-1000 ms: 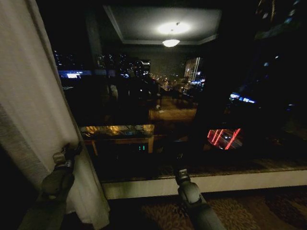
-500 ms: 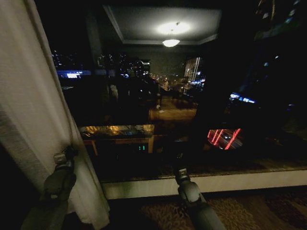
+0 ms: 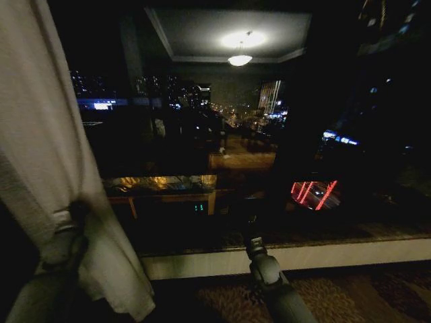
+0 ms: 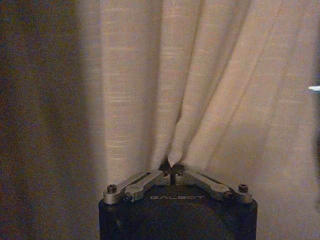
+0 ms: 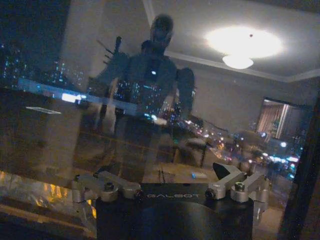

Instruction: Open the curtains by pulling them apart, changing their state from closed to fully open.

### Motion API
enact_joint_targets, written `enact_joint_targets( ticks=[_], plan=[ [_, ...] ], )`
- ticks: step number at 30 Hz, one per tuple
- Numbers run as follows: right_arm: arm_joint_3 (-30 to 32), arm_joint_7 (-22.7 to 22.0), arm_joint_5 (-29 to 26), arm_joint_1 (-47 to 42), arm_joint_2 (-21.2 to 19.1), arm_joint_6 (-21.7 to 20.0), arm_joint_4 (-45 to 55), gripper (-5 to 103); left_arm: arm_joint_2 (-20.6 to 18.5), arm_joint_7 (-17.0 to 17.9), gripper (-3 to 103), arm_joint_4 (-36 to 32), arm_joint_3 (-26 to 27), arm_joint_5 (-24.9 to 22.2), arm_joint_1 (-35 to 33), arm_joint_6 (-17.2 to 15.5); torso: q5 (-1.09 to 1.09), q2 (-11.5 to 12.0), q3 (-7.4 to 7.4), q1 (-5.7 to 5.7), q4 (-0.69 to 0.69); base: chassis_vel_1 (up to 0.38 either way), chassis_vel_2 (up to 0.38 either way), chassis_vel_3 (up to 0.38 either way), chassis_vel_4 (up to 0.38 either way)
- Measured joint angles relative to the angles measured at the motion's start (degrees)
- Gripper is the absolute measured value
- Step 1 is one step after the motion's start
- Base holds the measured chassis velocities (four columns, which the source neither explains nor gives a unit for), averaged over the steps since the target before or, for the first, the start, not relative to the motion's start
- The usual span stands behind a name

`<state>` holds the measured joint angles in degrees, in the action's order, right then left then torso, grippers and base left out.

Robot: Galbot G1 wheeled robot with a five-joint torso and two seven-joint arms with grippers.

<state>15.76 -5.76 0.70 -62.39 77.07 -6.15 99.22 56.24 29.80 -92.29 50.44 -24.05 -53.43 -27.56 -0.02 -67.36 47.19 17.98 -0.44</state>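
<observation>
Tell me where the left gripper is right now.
In the head view the left gripper is low on the robot's left, shut on the sheer curtain beside the dark window.

You see the curtains as a fine-woven, matt off-white cloth, slubby and faintly translucent, falling in soft pleats. Your left gripper has bare, brushed metal finger links with dark screws on a matt black housing. The window glass is glossy, mirroring the ceiling lamp.
</observation>
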Motion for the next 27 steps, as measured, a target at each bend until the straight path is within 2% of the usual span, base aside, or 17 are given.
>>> enact_joint_targets(
  ticks=[1, 3, 4, 5, 8, 20, 24, 25, 26, 27],
  plan=[
    [-0.15, 0.00, 0.00, 0.01, 0.00, 0.04, -0.06, 100, -0.81, 1.91, 0, 2.48, 0.71, 0.55, 1.35, 0.04, 0.01, 0.00, 0.00, 0.00, -0.01, 0.000, 0.000, 0.000, 0.000],
    [-0.19, 0.00, 0.00, 0.01, 0.00, 0.05, -0.07, 100, -1.13, 2.59, 0, 3.44, 0.99, 0.85, 1.85, 0.12, 0.01, 0.00, 0.00, 0.00, -0.01, 0.000, 0.000, 0.000, 0.000],
    [-0.39, 0.01, 0.00, 0.15, 0.00, 0.13, -0.29, 100, -2.57, 5.33, 0, 7.87, 2.28, 2.58, 3.98, 0.98, 0.01, 0.00, 0.00, 0.00, 0.00, 0.000, 0.000, 0.000, 0.000],
    [-0.43, 0.01, 0.00, 0.25, 0.00, 0.17, -0.38, 100, -3.16, 6.43, 0, 9.76, 2.82, 3.34, 4.76, 1.36, 0.02, 0.00, 0.00, 0.00, 0.00, 0.000, 0.000, 0.000, 0.000],
    [-0.45, 0.02, 0.00, 0.47, -0.02, 0.20, -0.50, 100, -4.13, 8.31, 0, 13.12, 3.84, 4.47, 6.16, 2.12, 0.01, 0.00, 0.00, 0.00, 0.01, 0.000, 0.000, 0.000, 0.000],
    [-0.43, 0.02, 0.00, 0.38, -0.13, 0.21, -0.73, 100, -5.84, 12.09, 0, 20.06, 7.03, 5.74, 10.29, 3.33, 0.02, 0.00, 0.00, 0.00, 0.00, 0.000, 0.000, 0.000, 0.000],
    [-0.67, 0.02, 0.00, 0.58, 0.07, 0.21, -0.84, 100, -5.90, 11.96, 0, 18.94, 7.57, 5.18, 9.15, 3.05, 0.03, 0.00, 0.00, 0.00, 0.01, 0.000, 0.000, 0.000, 0.000],
    [-0.85, 0.02, 0.00, 0.73, 0.16, 0.21, -0.90, 100, -5.71, 10.45, -2, 17.01, 7.58, 4.58, 7.61, 2.54, 0.03, 0.00, 0.00, 0.00, 0.01, 0.000, 0.000, 0.000, 0.000],
    [-0.85, 0.02, 0.00, 0.73, 0.16, 0.21, -0.90, 100, -5.71, 10.45, -2, 17.01, 7.58, 4.58, 7.61, 2.54, 0.03, 0.00, 0.00, 0.00, 0.01, 0.000, 0.000, 0.000, 0.000],
    [-1.09, 0.02, 0.00, 0.91, 0.29, 0.21, -0.97, 100, -5.18, 7.55, 3, 13.81, 7.50, 3.69, 5.31, 1.90, 0.03, 0.00, 0.00, 0.00, 0.01, 0.000, 0.000, 0.000, 0.000]
  ],
)
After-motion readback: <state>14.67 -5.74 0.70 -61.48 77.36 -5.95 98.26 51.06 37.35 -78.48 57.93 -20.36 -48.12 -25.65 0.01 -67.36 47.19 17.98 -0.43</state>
